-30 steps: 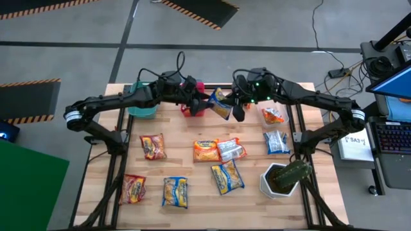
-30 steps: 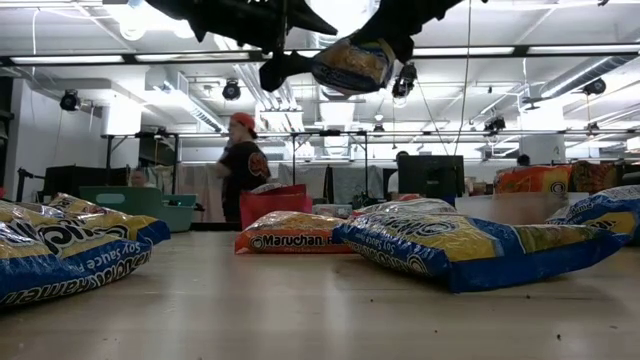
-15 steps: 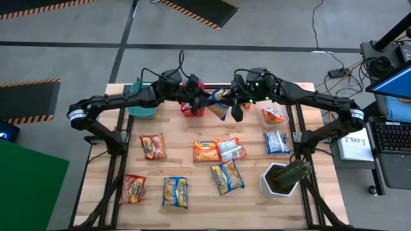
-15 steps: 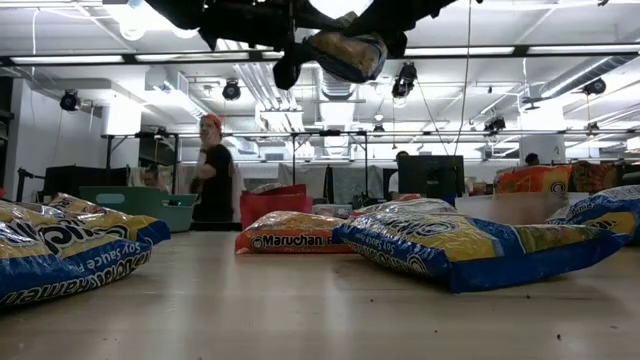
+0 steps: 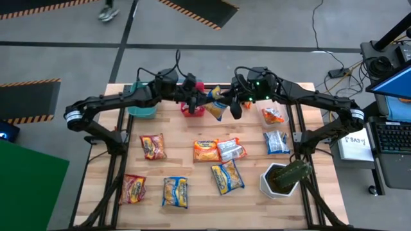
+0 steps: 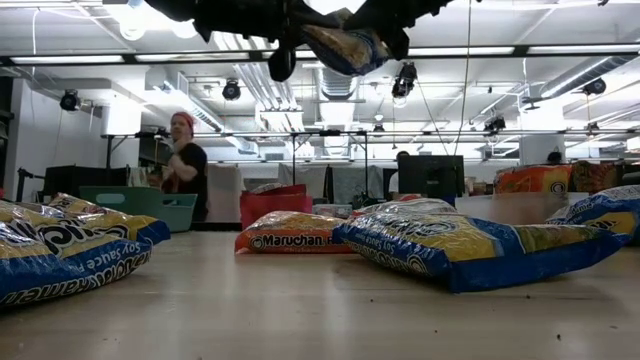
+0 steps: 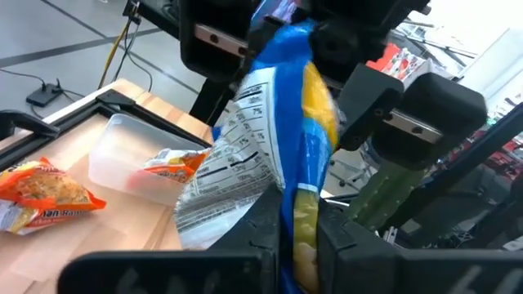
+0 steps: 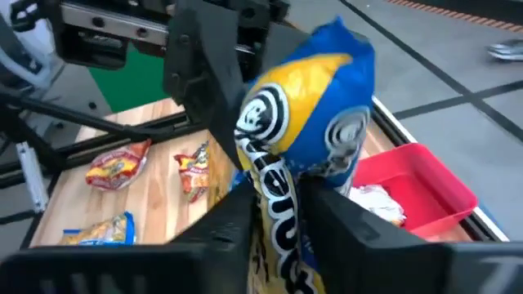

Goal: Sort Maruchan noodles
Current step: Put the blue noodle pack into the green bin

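Since the earlier frame, the yellow-and-blue packet [image 5: 216,104] held between the two arms has gone a little higher and farther, toward the far edge of the table [image 5: 250,192], and the person [image 6: 181,172] in the room behind has walked to the left.

Only the left gripper is closed on this one packet, above the table. The left gripper [image 5: 200,103] pinches its left end and the right gripper [image 5: 229,103] is letting go of its right end, so the packet hangs in the air between them, just right of the red bin [image 5: 191,108]. In the left wrist view the two dark fingers [image 7: 260,220] clamp the packet's edge, and the right wrist view shows the packet from the other side.

In the low view the held packet [image 6: 338,44] is at the top edge and the arms are cut off there. What lies inside the red bin is partly hidden by the left arm; the right wrist view shows a pale wrapper in it. The teal bin [image 5: 141,106] at the far left is also partly covered by the arm.

On the table lie eight other packets: two red [image 5: 153,146], two orange [image 5: 206,151], two yellow-and-blue [image 5: 227,177], one silver-and-blue [image 5: 277,142] and one silver-and-red. One white pot with a plant [image 5: 281,179] stands at the near right.
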Tool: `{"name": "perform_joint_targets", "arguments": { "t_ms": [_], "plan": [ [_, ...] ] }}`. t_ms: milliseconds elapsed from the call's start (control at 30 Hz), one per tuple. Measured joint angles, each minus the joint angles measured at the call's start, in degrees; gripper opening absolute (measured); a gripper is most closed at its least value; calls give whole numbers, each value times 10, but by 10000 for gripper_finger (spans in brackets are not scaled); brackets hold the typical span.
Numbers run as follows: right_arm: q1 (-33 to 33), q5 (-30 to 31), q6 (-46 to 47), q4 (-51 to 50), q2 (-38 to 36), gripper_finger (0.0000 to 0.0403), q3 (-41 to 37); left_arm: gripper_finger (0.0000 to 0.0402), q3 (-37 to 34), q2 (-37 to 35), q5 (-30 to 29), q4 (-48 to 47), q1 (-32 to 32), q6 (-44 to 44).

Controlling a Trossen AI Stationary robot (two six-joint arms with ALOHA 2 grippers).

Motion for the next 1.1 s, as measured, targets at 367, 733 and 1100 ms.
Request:
{"name": "perform_joint_targets", "arguments": {
  "t_ms": [367,733,1100],
  "plan": [
    [-26,47,65,-8,1,224,34,4,104,-48,-122,-369,84,116],
    [-27,69,64,-7,1,231,37,2,162,-29,-397,-678,279,158],
    [-27,78,64,-7,2,229,36,3,17,-35,-375,-607,376,132]
  ]
}}
